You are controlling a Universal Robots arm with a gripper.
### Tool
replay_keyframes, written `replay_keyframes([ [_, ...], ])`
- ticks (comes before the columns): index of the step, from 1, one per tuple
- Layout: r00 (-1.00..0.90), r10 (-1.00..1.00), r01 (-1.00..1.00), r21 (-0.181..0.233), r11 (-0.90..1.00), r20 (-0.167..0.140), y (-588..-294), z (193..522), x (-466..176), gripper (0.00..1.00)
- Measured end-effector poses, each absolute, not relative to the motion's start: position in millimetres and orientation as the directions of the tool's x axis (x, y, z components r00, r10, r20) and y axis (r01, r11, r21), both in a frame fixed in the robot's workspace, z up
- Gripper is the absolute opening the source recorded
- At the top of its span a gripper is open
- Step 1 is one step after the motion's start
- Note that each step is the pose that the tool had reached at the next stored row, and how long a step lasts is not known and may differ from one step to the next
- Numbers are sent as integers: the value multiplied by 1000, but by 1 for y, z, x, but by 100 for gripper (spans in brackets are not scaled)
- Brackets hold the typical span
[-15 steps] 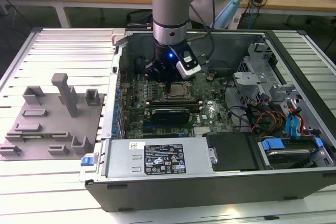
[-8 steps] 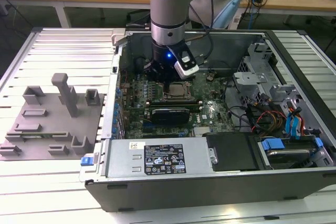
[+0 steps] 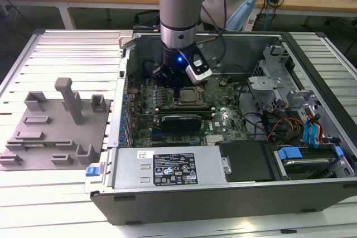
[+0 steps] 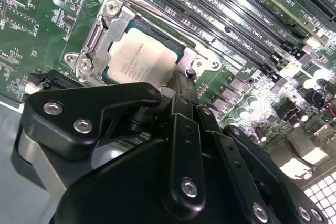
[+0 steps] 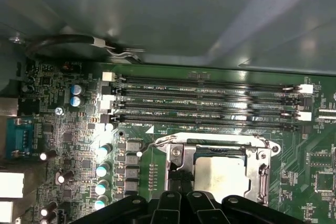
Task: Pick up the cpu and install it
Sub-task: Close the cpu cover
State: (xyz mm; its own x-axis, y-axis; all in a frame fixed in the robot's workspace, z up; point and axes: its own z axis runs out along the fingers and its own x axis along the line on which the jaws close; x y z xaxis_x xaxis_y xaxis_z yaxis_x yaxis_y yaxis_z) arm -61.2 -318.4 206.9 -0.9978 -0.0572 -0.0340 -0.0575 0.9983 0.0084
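The cpu [image 4: 139, 59], a silvery square chip, lies flat inside the metal socket frame [image 4: 102, 30] on the green motherboard [image 5: 68, 129]. It also shows in the first wrist view [image 5: 220, 174] and in the exterior view [image 3: 188, 96]. My gripper [image 4: 181, 81] hangs low over the socket, its black fingers drawn together at the edge of the frame beside the chip. Nothing is held between them. In the first wrist view the gripper [image 5: 178, 181] sits at the socket's side, and in the exterior view the gripper [image 3: 177, 88] stands upright above the board.
The open computer case [image 3: 167, 174] surrounds the board, with memory slots [image 5: 210, 103] beside the socket, a drive bay and cables [image 3: 290, 126] at the exterior view's right. A grey fixture plate [image 3: 56, 132] with upright posts lies at the exterior view's left.
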Motion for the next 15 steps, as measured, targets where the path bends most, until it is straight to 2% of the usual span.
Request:
replay_keyframes([
  [15, -997, -70, -70, 8, 998, -34, -320, 205, -61, 11],
])
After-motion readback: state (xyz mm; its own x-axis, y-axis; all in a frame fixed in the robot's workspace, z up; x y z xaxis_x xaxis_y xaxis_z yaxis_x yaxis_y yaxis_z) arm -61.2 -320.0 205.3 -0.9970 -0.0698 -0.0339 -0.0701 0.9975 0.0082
